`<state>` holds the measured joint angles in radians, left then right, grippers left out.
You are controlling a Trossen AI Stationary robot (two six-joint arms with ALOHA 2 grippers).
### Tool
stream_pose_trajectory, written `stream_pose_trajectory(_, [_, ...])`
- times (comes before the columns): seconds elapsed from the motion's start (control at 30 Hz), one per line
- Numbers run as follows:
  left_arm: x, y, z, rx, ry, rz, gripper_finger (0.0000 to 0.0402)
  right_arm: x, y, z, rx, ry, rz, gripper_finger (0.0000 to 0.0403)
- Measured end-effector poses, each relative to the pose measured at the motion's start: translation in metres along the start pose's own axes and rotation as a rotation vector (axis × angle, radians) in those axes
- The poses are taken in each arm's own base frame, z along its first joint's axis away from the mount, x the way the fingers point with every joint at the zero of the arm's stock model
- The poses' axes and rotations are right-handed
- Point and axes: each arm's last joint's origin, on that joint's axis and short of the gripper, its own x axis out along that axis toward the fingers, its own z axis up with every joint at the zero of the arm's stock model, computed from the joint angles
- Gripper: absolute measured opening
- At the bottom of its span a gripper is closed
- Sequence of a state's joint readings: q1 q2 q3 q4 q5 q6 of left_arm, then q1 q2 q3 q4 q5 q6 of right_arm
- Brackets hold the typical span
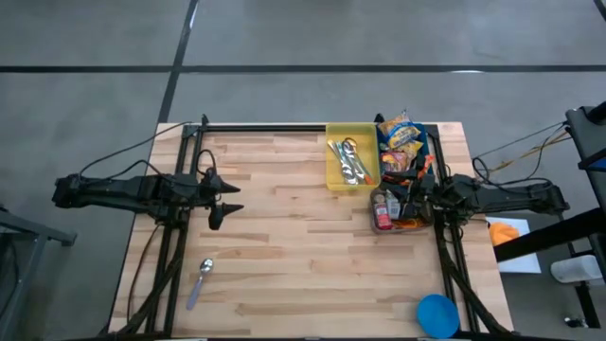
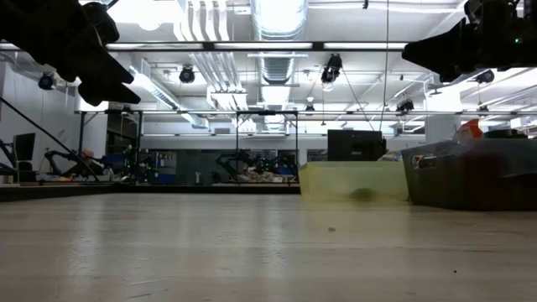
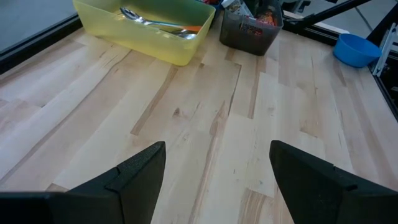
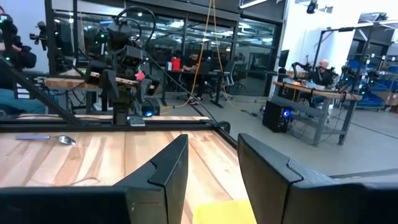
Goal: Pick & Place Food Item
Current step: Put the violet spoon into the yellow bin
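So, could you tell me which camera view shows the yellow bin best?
The high view: it shows the whole yellow bin from above, cutlery inside. The left wrist view shows it partly cropped, the low view only its side wall, and the right wrist view just a yellow corner.

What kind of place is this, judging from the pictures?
Probably a robotics lab or workshop: other robot arms on benches, people at desks, exposed ceiling ducts, and a wooden table holding bins.
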<state>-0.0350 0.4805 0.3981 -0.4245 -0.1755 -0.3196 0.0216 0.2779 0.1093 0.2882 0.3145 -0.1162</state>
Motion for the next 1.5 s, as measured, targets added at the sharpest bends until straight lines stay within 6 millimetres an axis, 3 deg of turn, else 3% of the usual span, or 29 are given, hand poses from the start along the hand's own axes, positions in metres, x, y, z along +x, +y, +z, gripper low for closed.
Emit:
stream_pose_trajectory(1.0, [0.0,0.0,0.0,-0.003,0.0,0.0,0.029,0.0,0.0,0.0,-0.068,0.001,0.0,0.0137])
stream_pose_trajectory(1.07, [0.0,-0.001,0.001,-0.058,-0.015,-0.006,0.029,0.0,0.0,0.0,-0.068,0.001,0.0,0.0137])
stream_pose_trajectory(1.27, [-0.001,-0.003,0.009,-0.473,-0.081,-0.047,0.029,0.0,0.0,0.0,-0.068,0.001,0.0,0.0137])
stream_pose_trajectory(1.5, [-0.003,-0.003,0.015,-0.537,-0.044,0.025,0.029,0.0,0.0,0.0,-0.068,0.001,0.0,0.0137])
